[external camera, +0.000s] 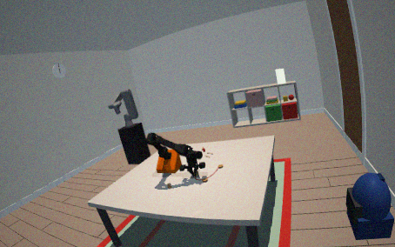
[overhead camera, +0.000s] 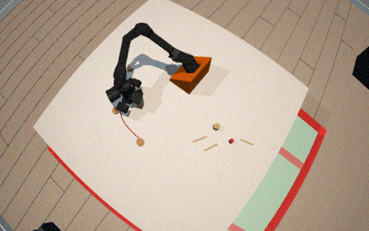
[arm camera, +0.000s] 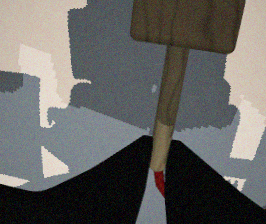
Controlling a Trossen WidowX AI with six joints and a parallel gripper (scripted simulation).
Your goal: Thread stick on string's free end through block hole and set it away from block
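In the wrist view my gripper [arm camera: 159, 147] [overhead camera: 130, 105] is shut on the wooden stick [arm camera: 173, 85], near its string end. The stick points away from the fingers, and its far end disappears at the near side of the wooden block [arm camera: 188, 22] [overhead camera: 141, 105]. How far it is inside the hole is hidden. The block is on the table, partly covered by the gripper in the top view. The red string [overhead camera: 128, 128] [arm camera: 159, 183] runs from the stick in a slack curve to the round wooden button [overhead camera: 140, 141] [external camera: 220, 166].
A small wooden piece [overhead camera: 115, 111] lies close beside the gripper, and another [overhead camera: 129, 68] lies near the forearm. Farther off are a wooden piece [overhead camera: 216, 126], a red object [overhead camera: 231, 141] and loose sticks, one of them [overhead camera: 210, 147] nearest the front. The orange base [overhead camera: 193, 75] stands behind.
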